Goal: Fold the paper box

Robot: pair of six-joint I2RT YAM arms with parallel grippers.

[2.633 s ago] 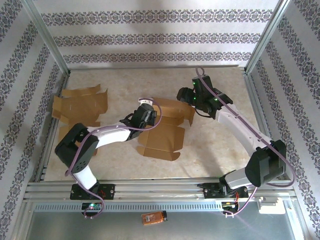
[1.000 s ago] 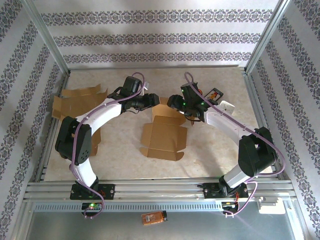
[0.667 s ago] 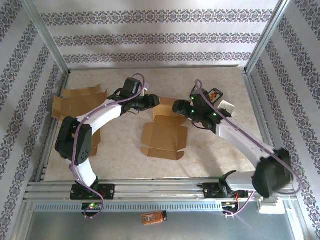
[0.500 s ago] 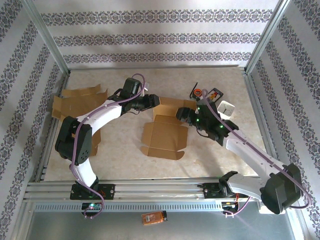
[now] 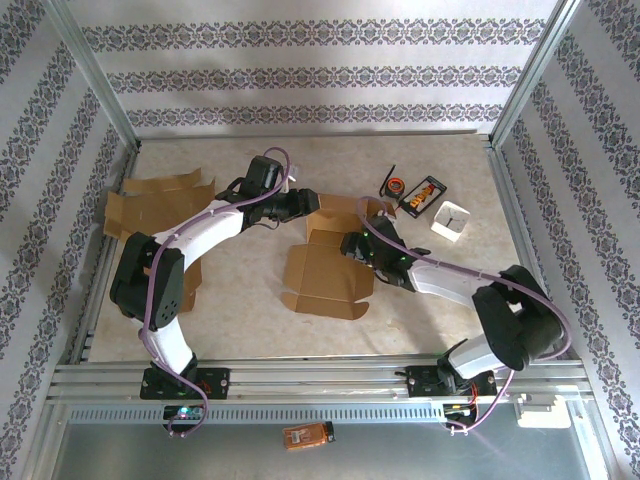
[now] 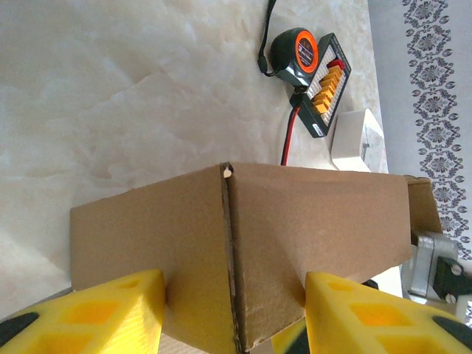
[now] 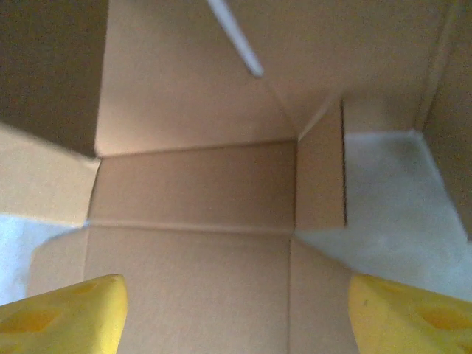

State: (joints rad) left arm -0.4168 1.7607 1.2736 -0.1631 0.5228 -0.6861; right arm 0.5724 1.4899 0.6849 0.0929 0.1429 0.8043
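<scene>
The paper box (image 5: pixel 325 270) lies partly folded in the middle of the table, brown card with its back flaps raised. My left gripper (image 5: pixel 305 203) is at the box's back edge. In the left wrist view its yellow pads (image 6: pixel 110 310) press on both sides of a folded upright corner of the box (image 6: pixel 295 221), so the left gripper (image 6: pixel 234 295) is shut on it. My right gripper (image 5: pixel 350 245) hangs low over the box's right side, open. In the right wrist view the box floor and a small side flap (image 7: pixel 192 258) lie between the wide-apart fingers of the right gripper (image 7: pixel 236 310).
A black and orange tape measure (image 5: pixel 393 186), a black tray with orange parts (image 5: pixel 423 195) and a small white box (image 5: pixel 450 220) sit at the back right. Flat cardboard blanks (image 5: pixel 160 205) lie along the left side. Metal frame rails bound the table.
The right arm has swung from the back right forward and down over the box, its jaws widening. The left gripper has kept its hold on the raised corner.
</scene>
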